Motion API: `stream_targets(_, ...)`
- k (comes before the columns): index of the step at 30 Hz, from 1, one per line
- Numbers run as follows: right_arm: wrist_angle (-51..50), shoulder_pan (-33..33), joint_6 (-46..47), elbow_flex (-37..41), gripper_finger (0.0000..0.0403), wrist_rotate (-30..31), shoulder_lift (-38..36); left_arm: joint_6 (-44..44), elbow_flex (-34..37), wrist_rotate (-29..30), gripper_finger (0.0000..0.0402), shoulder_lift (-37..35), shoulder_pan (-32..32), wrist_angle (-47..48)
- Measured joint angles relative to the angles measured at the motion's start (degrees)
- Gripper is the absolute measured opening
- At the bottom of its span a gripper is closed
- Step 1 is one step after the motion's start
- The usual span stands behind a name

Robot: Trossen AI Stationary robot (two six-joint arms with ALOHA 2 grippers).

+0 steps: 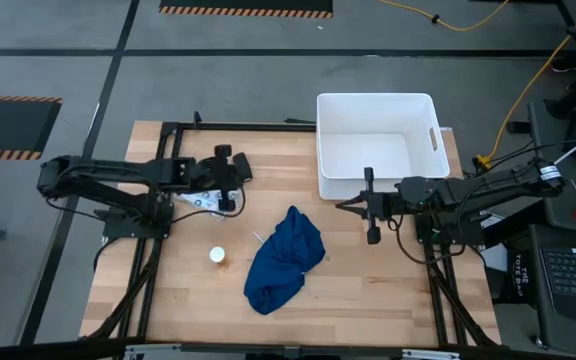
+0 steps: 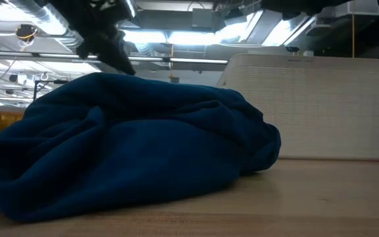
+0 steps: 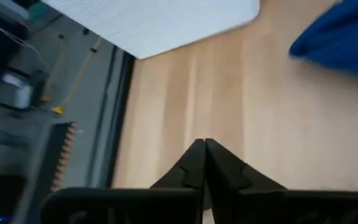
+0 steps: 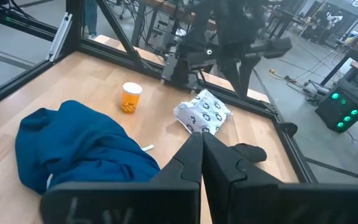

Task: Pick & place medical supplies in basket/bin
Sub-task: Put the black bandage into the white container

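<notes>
The dark-blue cloth [image 1: 285, 258] [image 2: 124, 151] [image 4: 79, 149] lies crumpled on the table's middle. The white packet with dark marks [image 1: 201, 199] [image 4: 202, 112] lies flat by the left arm. The white-orange round item [image 1: 217, 256] [image 4: 130, 97] stands left of the cloth. The black cylinder lies beside the packet. The white tub [image 1: 378, 148] [image 2: 311, 108] [image 3: 154, 22] sits at the far right. My left gripper [image 1: 240, 178] [image 3: 204, 144] is shut and hovers just beyond the packet. My right gripper [image 1: 341, 207] [image 4: 202, 137] is shut, between the tub and the cloth, pointing left.
A small white sliver [image 1: 258, 238] [image 4: 146, 147] lies on the wood beside the cloth. Black frame rails [image 1: 168, 160] run along the table's left and far sides. Bare wood [image 1: 388, 290] lies right of the cloth. Cables and equipment sit beyond the right edge.
</notes>
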State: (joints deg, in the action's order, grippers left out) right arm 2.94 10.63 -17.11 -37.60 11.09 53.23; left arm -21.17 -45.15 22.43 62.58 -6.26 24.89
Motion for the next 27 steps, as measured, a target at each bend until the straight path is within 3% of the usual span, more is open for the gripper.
stream_targets(7, -0.22, -0.02, 0.07, 0.00, 0.0009, -0.01, 0.00, -2.18, -0.02, 7.81, 0.0030, 3.59, -0.02, -0.58)
stream_targets(15, -0.22, -0.02, 0.03, 0.02, 0.0009, -0.02, 0.00, -3.06, -0.02, 10.20, 0.0110, 6.52, 0.00, -1.16)
stream_targets(20, -0.24, -0.02, -0.06, 0.02, 0.0009, -0.02, 0.00, -2.98, -0.02, 16.15, 0.0160, 7.94, 0.00, -1.11)
stream_targets(27, -0.26, -0.02, -0.09, 0.02, 0.0009, -0.02, 0.00, 7.69, -0.02, 18.48, 0.0209, 9.24, -0.72, -1.70)
